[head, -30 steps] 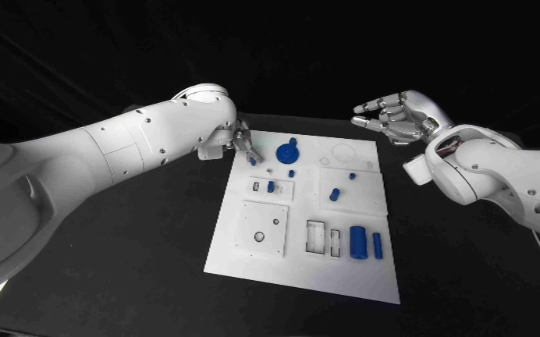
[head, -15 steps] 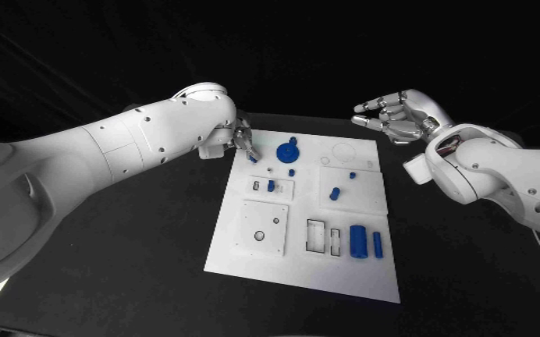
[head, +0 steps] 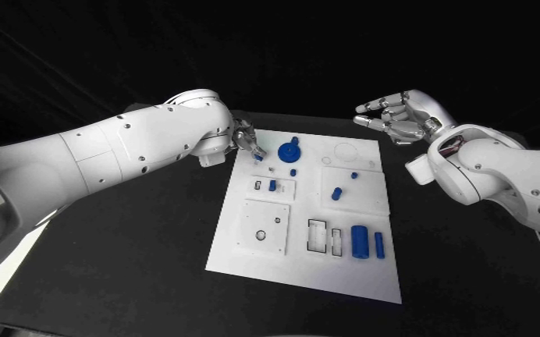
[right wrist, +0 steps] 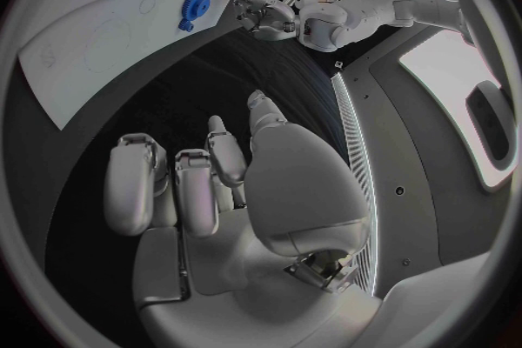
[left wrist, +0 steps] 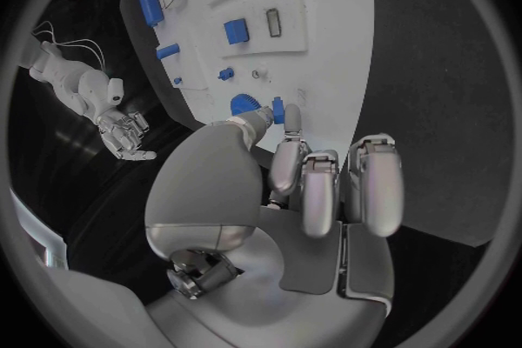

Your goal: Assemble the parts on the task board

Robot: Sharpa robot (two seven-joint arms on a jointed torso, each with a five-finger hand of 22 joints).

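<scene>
Since the earlier frames the left arm is seen turned slightly, with the left hand [head: 246, 140] kept at the far left corner of the flat white rectangular task board [head: 295, 271]; the right hand [head: 396, 118] is unchanged, raised off the board's far right corner. A small blue cylindrical part [left wrist: 278, 111] is pinched between the left hand's fingers [left wrist: 291, 123], just over the board's far left edge. The right hand's fingers [right wrist: 136, 183] are spread and loosely curled, nothing being held. The board is laid in the middle of the black surface [head: 124, 259]. A blue toothed gear [head: 288, 150] is seated just right of the left hand. Two long blue cylinders [head: 367, 242] are seen near the right edge.
</scene>
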